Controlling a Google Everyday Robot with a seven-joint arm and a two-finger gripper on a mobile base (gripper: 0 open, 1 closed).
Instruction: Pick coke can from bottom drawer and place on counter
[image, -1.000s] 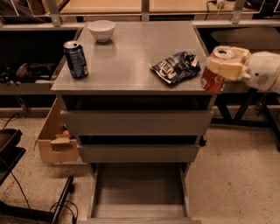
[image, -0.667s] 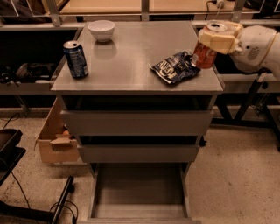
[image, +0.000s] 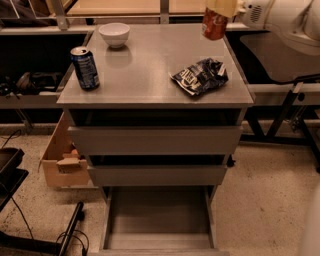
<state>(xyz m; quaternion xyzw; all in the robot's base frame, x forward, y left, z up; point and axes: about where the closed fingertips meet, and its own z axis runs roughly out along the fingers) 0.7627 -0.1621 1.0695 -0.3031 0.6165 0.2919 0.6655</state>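
At the top edge of the view, right of centre: the gripper (image: 220, 7), cream fingers closed on the top of the coke can (image: 214, 27). Red can upright, over the back right corner of the counter (image: 150, 80). Not resting on the surface but held well above it. Further right, the white robot arm (image: 295, 20), filling the upper right corner.

On the matte grey counter: a white bowl (image: 114, 34) near the back left, a dark blue can (image: 85, 67) upright close to the left edge, and a crumpled dark chip bag (image: 200, 76) toward the right side. Bag well apart from the blue can, nearer the coke can. Soft glare across the middle of the surface.

Below, three grey metal drawers. Top drawer (image: 155, 141) and middle drawer (image: 157, 175) each with a dark gap above the front. Bottom drawer (image: 157, 215) pulled out toward the camera, flat grey floor showing.

Around the cabinet: a pale speckled floor (image: 265, 200); an open cardboard box (image: 60, 165) just beside the cabinet's left side; black cables (image: 70, 239) at the lower left. Behind the counter, a tan wooden tabletop (image: 120, 7). On the right, a dark table (image: 280, 50) on metal legs.
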